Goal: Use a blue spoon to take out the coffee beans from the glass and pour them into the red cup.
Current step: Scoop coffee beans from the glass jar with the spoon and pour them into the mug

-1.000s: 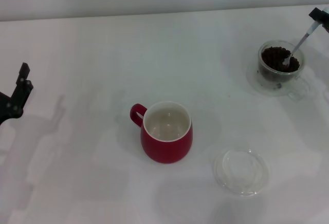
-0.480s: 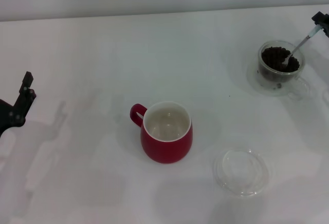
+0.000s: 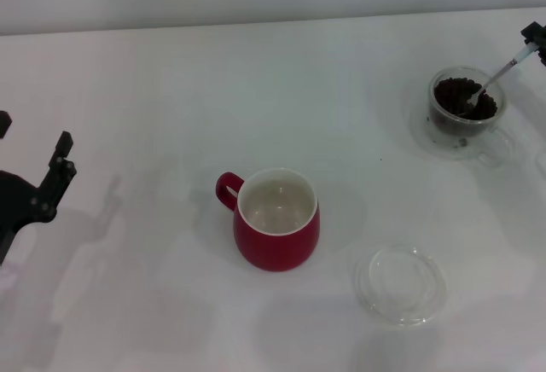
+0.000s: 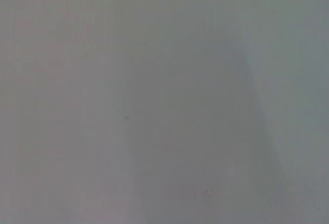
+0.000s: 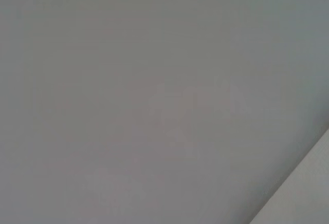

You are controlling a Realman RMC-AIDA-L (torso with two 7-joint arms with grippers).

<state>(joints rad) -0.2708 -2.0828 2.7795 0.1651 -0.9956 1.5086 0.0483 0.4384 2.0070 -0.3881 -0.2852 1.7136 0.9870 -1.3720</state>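
The red cup (image 3: pixel 277 220) stands upright in the middle of the table, its white inside empty and its handle to the left. The glass (image 3: pixel 465 109) stands at the far right, filled with coffee beans (image 3: pixel 463 96). The blue spoon (image 3: pixel 492 79) leans with its metal bowl in the beans, its handle running up to my right gripper (image 3: pixel 533 34) at the right edge, which holds it. My left gripper (image 3: pixel 34 180) hovers open and empty at the left edge, far from the cup. Both wrist views show only blank white surface.
A shallow clear round dish (image 3: pixel 401 285) lies on the white table (image 3: pixel 171 90) in front of and to the right of the red cup. The table's far edge meets a pale wall at the back.
My left gripper has moved right and nearer, further into view. My right gripper has shifted slightly outward, and the spoon leans lower with its bowl still in the beans.
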